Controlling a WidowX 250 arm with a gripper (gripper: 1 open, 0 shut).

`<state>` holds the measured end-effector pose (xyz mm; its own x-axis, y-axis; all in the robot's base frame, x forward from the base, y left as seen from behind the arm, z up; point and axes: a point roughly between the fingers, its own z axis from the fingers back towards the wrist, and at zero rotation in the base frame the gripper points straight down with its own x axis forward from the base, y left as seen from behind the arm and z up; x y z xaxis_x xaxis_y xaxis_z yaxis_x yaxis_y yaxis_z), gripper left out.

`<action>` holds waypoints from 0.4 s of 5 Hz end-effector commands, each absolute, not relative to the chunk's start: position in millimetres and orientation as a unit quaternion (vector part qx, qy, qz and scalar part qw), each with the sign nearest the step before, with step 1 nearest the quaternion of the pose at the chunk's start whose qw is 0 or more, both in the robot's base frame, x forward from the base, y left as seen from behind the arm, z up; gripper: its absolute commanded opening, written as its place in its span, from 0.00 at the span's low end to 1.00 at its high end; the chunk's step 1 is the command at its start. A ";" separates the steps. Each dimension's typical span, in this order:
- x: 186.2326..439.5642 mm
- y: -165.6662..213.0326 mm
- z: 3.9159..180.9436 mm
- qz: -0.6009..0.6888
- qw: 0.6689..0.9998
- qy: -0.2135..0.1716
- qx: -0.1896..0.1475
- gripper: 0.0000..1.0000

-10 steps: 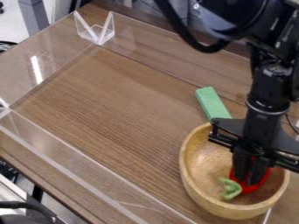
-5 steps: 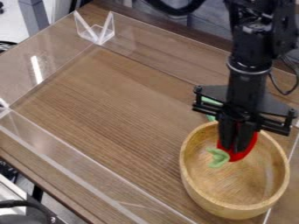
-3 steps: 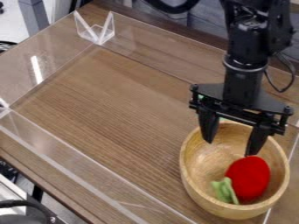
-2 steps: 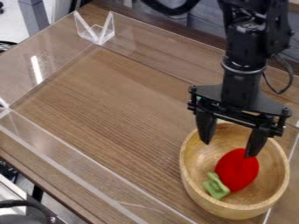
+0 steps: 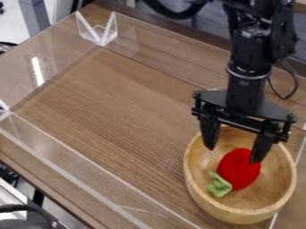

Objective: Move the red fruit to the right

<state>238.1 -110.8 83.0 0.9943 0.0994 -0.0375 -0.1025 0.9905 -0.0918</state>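
The red fruit, a small bright-red strawberry with a light green stem piece at its lower left, lies inside the wooden bowl at the lower right of the camera view. My gripper hangs straight down just above the bowl, its black fingers spread wide and open. Nothing is between them; the fruit rests free just below.
A flat green block lies behind the bowl, mostly hidden by the gripper. A clear acrylic wall runs along the wooden tabletop's left and front sides, with a clear bracket at the far corner.
Earlier the gripper was shut on the red fruit above the bowl. It has since opened, and the fruit dropped into the bowl and rolled a little to the left.
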 end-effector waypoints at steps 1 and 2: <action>241.5 -108.5 86.1 0.055 0.997 0.008 -0.048 1.00; 241.8 -107.4 83.5 0.058 0.997 0.011 -0.045 1.00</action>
